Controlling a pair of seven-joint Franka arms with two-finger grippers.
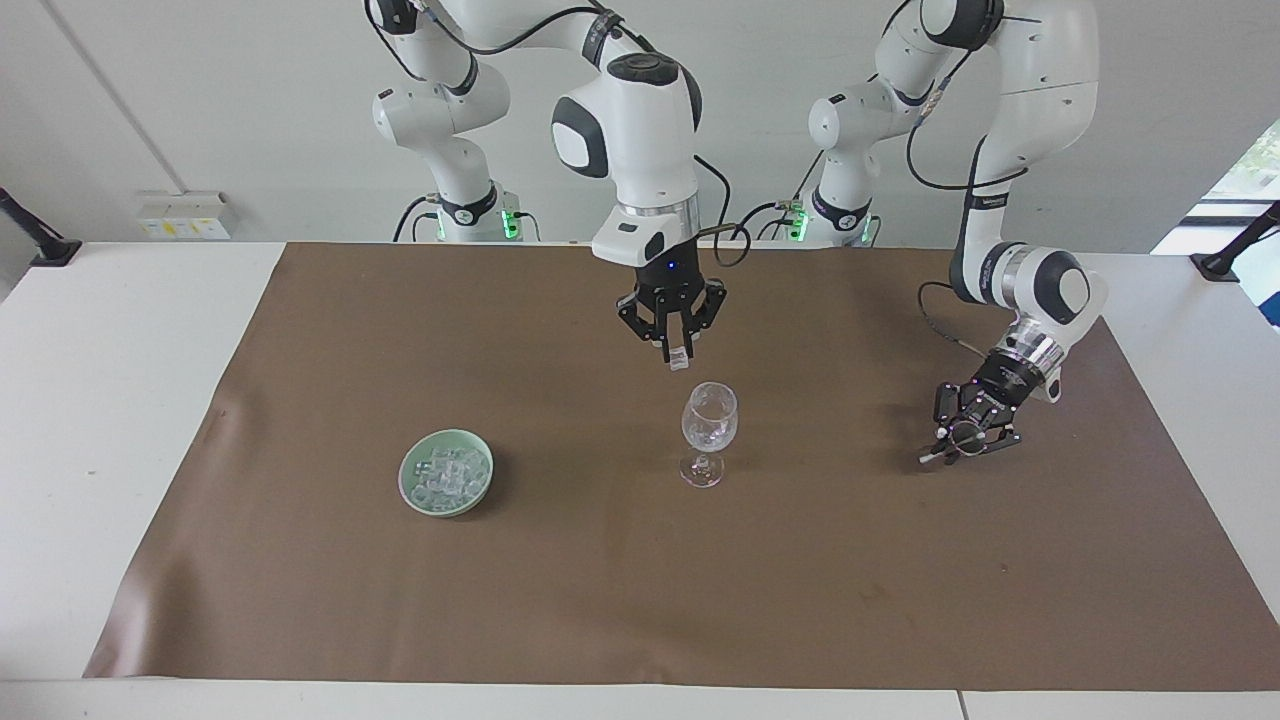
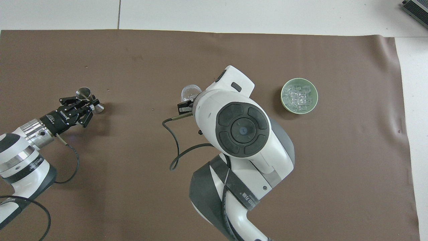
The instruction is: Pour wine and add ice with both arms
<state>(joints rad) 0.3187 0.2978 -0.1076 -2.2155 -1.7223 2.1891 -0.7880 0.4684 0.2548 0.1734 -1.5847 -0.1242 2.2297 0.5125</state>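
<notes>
While my right gripper (image 1: 674, 352) hangs in the air over the brown mat (image 1: 640, 600), just short of the wine glass (image 1: 709, 432) and higher than its rim, its fingertips are pinched on a single clear ice cube (image 1: 679, 362); in the overhead view my own right arm hides that gripper and covers part of the glass; the glass stands upright near the middle of the mat, and a few clear pieces seem to lie in its bowl, though I cannot say for certain; the rest of the ice (image 1: 446, 476) sits heaped in a pale green bowl (image 1: 445, 500), which rests on the mat toward my right arm's end of the table, well apart from the glass; my left gripper (image 1: 962, 436) is low over the mat toward my left arm's end, tilted downward, its fingers clamped on a small metal jigger (image 2: 87, 97) held on its side; whether the jigger touches the mat I cannot tell.
</notes>
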